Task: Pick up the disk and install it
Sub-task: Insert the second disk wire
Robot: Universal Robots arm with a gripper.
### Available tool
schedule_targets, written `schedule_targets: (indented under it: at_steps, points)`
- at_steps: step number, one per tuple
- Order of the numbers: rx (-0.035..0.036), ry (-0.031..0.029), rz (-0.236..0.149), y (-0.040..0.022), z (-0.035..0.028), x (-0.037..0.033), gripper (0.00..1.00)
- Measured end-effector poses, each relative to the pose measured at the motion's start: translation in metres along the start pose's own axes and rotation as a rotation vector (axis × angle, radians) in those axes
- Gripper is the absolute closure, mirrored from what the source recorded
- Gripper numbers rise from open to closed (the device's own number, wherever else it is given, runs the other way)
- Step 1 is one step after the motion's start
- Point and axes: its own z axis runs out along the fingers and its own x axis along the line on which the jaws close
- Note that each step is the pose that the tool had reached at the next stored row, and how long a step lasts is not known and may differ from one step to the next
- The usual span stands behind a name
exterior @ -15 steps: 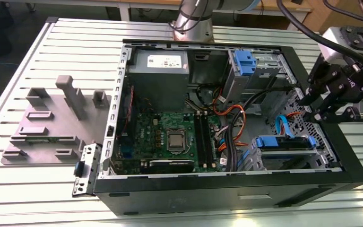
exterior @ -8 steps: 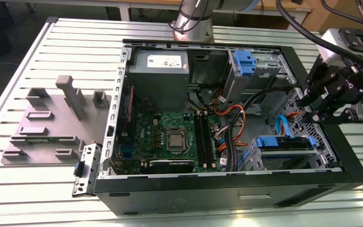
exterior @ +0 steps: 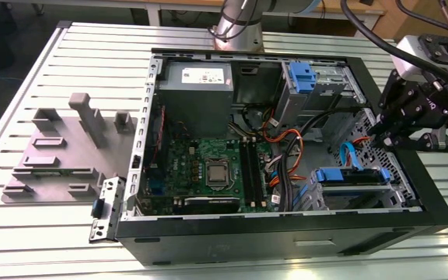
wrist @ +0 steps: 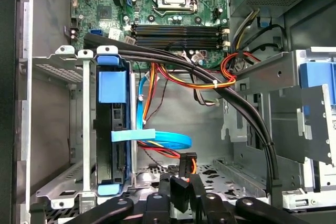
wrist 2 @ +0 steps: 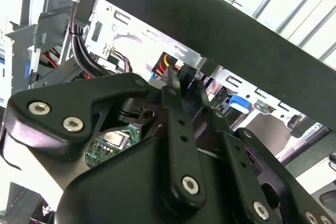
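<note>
In the exterior view the hand is in front of the case wall, and a small gap between its fingertips can be made out. In the first wrist view the disk is seen edge-on in its cage, its label face hidden. In the second wrist view, much of the case interior is blocked by the hand's black linkage.

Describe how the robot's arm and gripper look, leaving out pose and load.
In the exterior view the gripper is a black assembly of angular linkage plates under a light grey wrist block, with thick black cables looping above it. The arm's base column is shiny silver metal. In the second wrist view the black links are matte, fastened with round silver screws.
</note>
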Motion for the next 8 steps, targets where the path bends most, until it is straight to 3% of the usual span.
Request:
schedule_targets:
  at_steps: [5, 6, 8]
  points:
    - [-0.0005, 0.0016, 0.000, 0.0000, 0.0000, 0.0000, 0.73]
    - [-0.0006, 0.0019, 0.000, 0.0000, 0.0000, 0.0000, 0.80]
    - [-0.0008, 0.0026, 0.000, 0.0000, 0.0000, 0.0000, 0.80]
